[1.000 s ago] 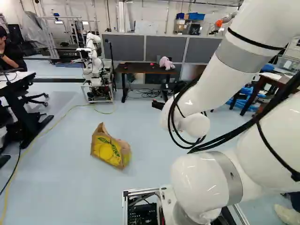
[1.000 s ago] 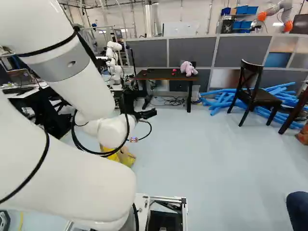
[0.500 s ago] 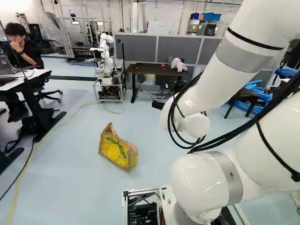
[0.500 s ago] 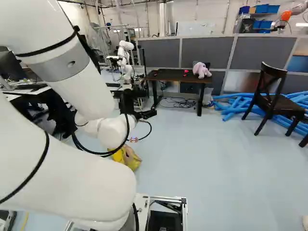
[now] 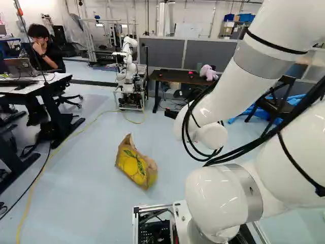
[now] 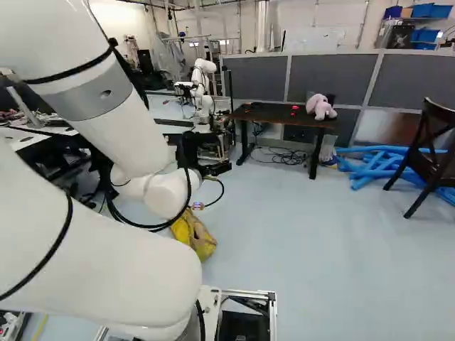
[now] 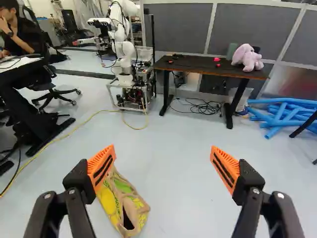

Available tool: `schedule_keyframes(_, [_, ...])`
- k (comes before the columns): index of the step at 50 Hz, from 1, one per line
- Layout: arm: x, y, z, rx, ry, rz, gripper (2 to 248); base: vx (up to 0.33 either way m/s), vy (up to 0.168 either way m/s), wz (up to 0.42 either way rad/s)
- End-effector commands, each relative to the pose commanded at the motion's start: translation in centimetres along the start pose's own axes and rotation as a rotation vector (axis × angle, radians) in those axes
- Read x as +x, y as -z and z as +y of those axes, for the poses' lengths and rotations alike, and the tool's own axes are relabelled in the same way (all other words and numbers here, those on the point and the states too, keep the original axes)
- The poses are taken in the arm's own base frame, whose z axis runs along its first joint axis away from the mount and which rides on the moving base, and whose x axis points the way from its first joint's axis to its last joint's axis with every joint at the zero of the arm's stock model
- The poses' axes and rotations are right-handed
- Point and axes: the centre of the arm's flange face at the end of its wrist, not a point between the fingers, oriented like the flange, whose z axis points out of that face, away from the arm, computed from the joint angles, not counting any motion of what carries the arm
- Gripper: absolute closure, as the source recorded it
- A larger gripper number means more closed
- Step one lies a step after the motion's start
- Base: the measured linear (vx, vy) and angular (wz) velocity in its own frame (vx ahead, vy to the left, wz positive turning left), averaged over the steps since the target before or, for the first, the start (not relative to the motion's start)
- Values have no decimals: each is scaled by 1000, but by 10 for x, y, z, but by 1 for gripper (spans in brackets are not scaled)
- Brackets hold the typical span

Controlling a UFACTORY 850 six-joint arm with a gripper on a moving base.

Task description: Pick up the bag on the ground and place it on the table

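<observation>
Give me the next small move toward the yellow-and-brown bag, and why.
Probably turn the metal-framed base slightly left: the black gripper is open, but the bag lies on the pale floor toward its left finger, not centred between both.

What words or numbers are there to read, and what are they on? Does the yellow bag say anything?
I can't read any words or numbers here.
Bag: green marks over the yellow, too blurred to tell if they are letters.
White board on the back wall: faint marks, too small to read.
</observation>
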Motion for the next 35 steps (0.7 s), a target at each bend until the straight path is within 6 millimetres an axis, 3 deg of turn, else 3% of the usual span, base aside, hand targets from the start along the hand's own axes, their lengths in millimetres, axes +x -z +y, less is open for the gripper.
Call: schedule_keyframes(35, [0, 0, 0, 0, 0, 0, 3, 136, 52, 236])
